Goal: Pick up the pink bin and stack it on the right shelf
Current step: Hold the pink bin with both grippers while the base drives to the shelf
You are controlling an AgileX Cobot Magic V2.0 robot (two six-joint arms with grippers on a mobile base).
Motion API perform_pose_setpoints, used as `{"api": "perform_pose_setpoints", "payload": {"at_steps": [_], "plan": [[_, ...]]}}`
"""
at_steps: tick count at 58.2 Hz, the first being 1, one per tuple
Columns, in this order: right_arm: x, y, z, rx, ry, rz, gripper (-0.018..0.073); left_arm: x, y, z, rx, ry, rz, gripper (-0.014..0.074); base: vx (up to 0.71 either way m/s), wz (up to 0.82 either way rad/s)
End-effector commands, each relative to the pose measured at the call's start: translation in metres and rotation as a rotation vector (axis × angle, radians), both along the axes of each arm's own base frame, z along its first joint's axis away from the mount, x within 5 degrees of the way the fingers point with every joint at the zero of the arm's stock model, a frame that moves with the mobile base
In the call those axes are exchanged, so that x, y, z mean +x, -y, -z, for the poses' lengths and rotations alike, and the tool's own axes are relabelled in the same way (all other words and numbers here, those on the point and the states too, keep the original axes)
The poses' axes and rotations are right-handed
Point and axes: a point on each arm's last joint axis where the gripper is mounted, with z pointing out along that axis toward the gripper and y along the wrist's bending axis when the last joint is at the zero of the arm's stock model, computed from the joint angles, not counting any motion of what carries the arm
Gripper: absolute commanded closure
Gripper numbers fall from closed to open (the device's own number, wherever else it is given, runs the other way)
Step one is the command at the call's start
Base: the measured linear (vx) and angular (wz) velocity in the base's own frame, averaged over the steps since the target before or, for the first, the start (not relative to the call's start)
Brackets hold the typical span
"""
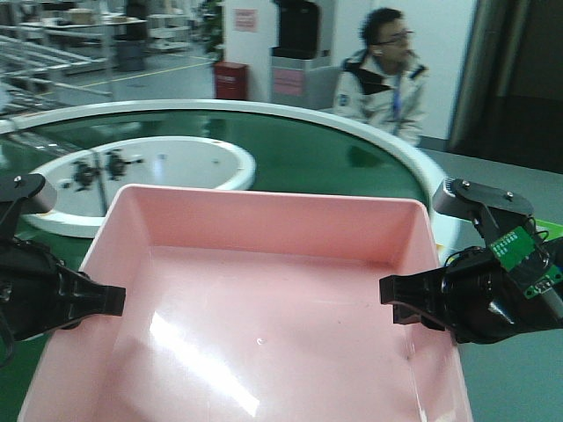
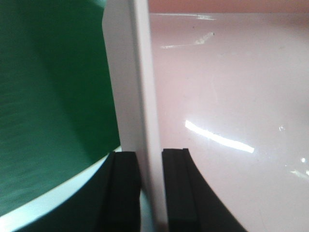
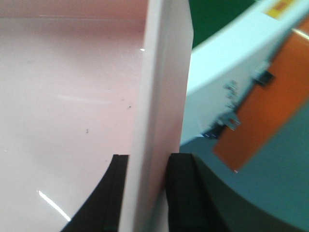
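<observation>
Pale-pink shallow plastic bin (image 1: pixel 264 308), each side wall pinched by left gripper (image 1: pixel 119 301) and right gripper (image 1: pixel 389 303), should travel level, arms matched.

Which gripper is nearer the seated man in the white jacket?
Right. The right gripper clamps the right wall of the pink bin, on the same side as the seated man; the left gripper clamps the opposite wall, farther from him.

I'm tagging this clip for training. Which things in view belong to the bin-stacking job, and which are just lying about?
Job: pink bin; left gripper and right gripper, each shut on a side wall.
Bystanders: green conveyor belt; white inner ring; seated person; red box behind.
</observation>
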Motion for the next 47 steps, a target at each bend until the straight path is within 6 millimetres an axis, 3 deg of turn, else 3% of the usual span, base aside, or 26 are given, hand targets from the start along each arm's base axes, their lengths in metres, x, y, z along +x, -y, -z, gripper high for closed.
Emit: {"api": "perform_pose_setpoints", "payload": {"at_steps": [1,26,47], "plan": [[0.0009,0.0059,-0.0252,0.018,0.145,0.031,0.0568,-0.0050,-0.0009,-0.0252,-0.063,0.123,-0.015,0.0601,-0.19,-0.61],[0.0007,0.0059,-0.0249,0.017,0.141,0.030,0.0568,-0.0050,-0.0009,-0.0252,-0.063,0.123,-0.015,0.0601,-0.13,-0.79],[-0.0037,0.0064,-0.0199,-0.003,0.071,0.019,0.0568,-0.0050,-0.0009,-0.0252,-0.063,0.123,-0.015,0.0601,0.05,-0.62]]}}
